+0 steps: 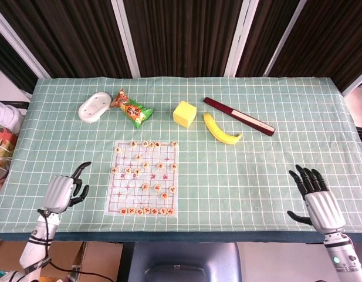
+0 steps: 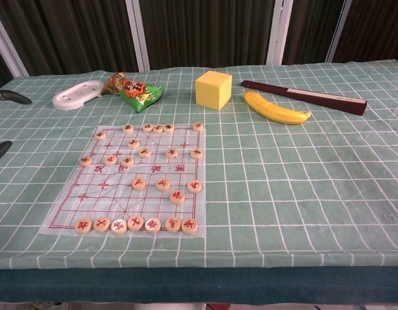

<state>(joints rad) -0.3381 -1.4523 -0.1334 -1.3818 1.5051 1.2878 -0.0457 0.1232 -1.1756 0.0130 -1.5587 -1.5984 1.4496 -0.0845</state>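
Nothing lifted yet: your left hand [image 1: 63, 191] hovers empty, fingers apart, beside the chess board [image 1: 142, 178]; right hand [image 1: 317, 198] spread, idle

I see bare green checked tablecloth [image 1: 274, 176] from the printed paper chessboard with round wooden pieces [image 1: 144, 177] rightward to my right hand [image 1: 319, 201]. My left hand [image 1: 62, 191] sits just left of that board. Along the far side, the white oval dish [image 1: 94, 107], green snack packet [image 1: 132, 109], yellow foam cube [image 1: 185, 113], yellow banana [image 1: 220, 130] and dark red folded fan [image 1: 239, 116] block passage.
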